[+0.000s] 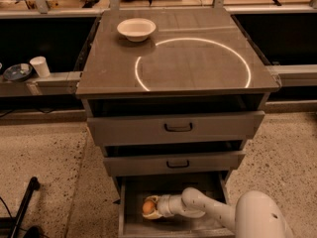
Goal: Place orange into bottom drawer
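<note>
The orange (148, 207) is a small round orange fruit between the fingers of my gripper (150, 207) inside the open bottom drawer (130, 189), low over its wood-grain floor at the left side. The gripper is opening around the orange. My white arm (208, 209) reaches into the drawer from the lower right. I cannot tell whether the orange touches the drawer floor.
The grey-brown cabinet has two wider drawers with black handles (178, 128) partly pulled out above. A white bowl (136, 29) sits on the cabinet top at the back left. A white cup (39, 66) and a dark dish (17, 72) stand on a ledge at the left.
</note>
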Available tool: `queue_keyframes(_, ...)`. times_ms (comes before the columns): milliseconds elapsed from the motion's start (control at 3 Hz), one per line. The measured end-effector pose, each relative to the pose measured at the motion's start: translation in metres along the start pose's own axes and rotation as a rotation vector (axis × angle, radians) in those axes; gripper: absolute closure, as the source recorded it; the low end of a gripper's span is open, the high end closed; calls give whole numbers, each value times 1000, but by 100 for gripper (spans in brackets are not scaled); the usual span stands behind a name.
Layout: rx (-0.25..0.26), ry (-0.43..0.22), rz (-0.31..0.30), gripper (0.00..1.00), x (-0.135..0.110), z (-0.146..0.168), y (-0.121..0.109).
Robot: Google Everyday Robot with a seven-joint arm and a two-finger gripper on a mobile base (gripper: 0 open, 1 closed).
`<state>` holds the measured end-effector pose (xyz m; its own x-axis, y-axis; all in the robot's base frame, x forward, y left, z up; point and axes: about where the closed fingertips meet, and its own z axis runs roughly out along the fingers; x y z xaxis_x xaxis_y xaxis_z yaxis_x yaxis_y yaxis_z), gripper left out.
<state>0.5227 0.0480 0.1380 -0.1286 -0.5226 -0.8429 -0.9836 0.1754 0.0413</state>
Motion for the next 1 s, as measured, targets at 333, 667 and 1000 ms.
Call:
queue_keyframes(333,0,0,0,17,0,0,0)
queue_keyframes(667,-1,0,0,0,0,0,0)
queue_keyframes(1000,-1,0,0,0,0,0,0)
